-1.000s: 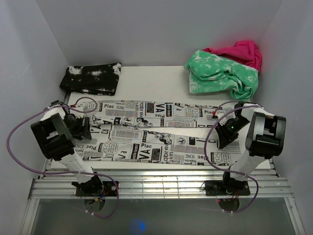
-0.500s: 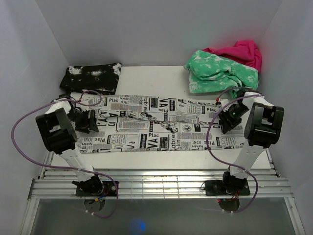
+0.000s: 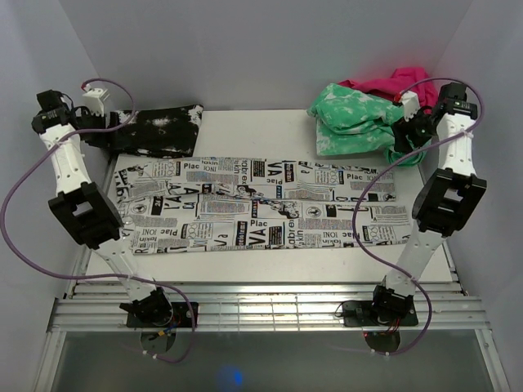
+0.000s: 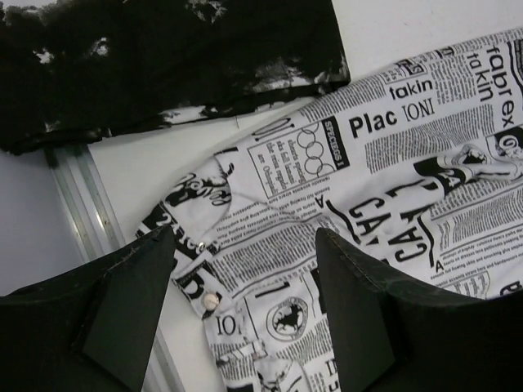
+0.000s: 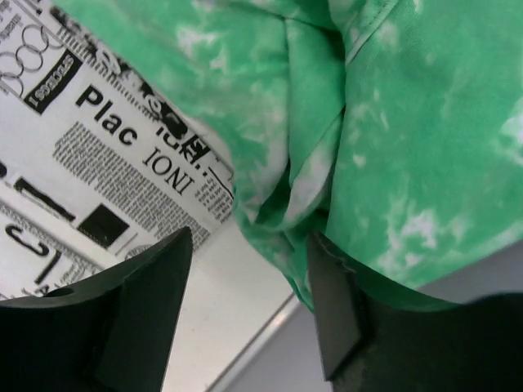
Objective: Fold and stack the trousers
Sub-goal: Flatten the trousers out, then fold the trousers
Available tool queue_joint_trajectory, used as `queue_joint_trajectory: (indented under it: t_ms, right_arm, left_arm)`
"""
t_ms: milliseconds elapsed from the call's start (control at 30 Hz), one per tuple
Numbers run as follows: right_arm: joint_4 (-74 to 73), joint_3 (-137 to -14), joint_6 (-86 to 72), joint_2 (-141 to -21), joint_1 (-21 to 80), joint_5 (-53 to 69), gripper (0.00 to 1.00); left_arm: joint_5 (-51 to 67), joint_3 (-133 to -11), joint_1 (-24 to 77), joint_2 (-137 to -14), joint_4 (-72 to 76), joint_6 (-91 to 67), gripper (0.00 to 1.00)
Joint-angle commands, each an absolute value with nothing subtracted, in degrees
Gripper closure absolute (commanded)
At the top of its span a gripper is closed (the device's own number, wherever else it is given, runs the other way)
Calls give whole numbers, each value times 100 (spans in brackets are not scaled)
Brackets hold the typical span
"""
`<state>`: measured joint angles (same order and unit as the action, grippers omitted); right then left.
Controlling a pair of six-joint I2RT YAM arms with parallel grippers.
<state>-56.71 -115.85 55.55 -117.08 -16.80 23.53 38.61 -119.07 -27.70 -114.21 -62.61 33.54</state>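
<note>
The trousers, white with black newspaper print, lie flat across the table, spread out with the two legs side by side. My left gripper hangs open and empty above their left end, by the black garment. The left wrist view shows the waist end with a button below the open left gripper. My right gripper is open and empty above the right end. In the right wrist view the right gripper is over the green-and-white garment, with the trousers' corner to its left.
A black white-speckled folded garment lies at the back left and shows in the left wrist view. A green-and-white mottled garment lies on a pink one at the back right. Metal rails run along the near edge.
The near leg was moved up beside the far leg. Both grippers then let go of the cloth, rose and moved back to the far corners.
</note>
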Motion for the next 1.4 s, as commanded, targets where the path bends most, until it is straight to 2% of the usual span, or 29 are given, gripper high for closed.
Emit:
queue_joint_trajectory:
  t_ms: [0, 100, 200, 233, 267, 333, 367, 400, 433, 467, 533, 700, 967, 1100, 1267, 1367]
  right_arm:
    - [-5784, -11979, 5179, -12479, -1652, 2680, 39]
    - [-5669, -11945, 5019, -12656, -1714, 2995, 46]
    - [-5284, -11313, 4608, -12402, -1819, 3181, 55]
    - [-5256, -11103, 4553, -12140, -1872, 3373, 55]
    - [-5117, -10483, 4405, -11929, -1916, 3505, 57]
    - [-3924, -9541, 3504, -11098, -2109, 3682, 56]
    - [-3528, -8631, 3272, -10796, -2188, 3831, 53]
    - [-2750, -8213, 3026, -10515, -2302, 4006, 53]
    - [-2386, -7835, 2580, -9990, -2338, 4077, 52]
    - [-2043, -7500, 2375, -9767, -2364, 4122, 48]
    - [-1611, -6945, 2093, -9476, -2347, 3912, 46]
    - [-942, -6829, 1583, -9930, -2364, 3070, 44]
    - [148, -7032, 528, -10951, -2382, 2593, 48]
    - [841, -6759, 211, -11030, -2347, 2417, 43]
    - [738, -7206, -113, -11469, -2329, 2400, 40]
    - [247, -7733, -27, -11794, -2250, 2356, 43]
  left_arm:
    - [4087, -12286, -2707, -12207, -6311, 3043, 21]
    - [4087, -12261, -2707, -12340, -5942, 2796, 21]
    - [4166, -12015, -2707, -12305, -5617, 2611, 21]
    - [4175, -11928, -2716, -12287, -5503, 2541, 21]
    - [4175, -11761, -2707, -12270, -5450, 2531, 21]
    - [4184, -11567, -2707, -12200, -5327, 2514, 22]
    - [4184, -11453, -2707, -12164, -5291, 2514, 22]
    - [4192, -11217, -2707, -12094, -5256, 2514, 22]
    - [4184, -11110, -2707, -12050, -5186, 2531, 22]
    - [4157, -11005, -2707, -12006, -5142, 2540, 22]
    - [4053, -10767, -2716, -11918, -4993, 2549, 22]
    - [3850, -11073, -2856, -12181, -4948, 2348, 22]
    - [3806, -11856, -2909, -12735, -5247, 2338, 22]
    - [3744, -11813, -2918, -12805, -5221, 2356, 22]
    - [3551, -11768, -2971, -12919, -5159, 2391, 22]
    - [3314, -11987, -2979, -13157, -5264, 2469, 22]
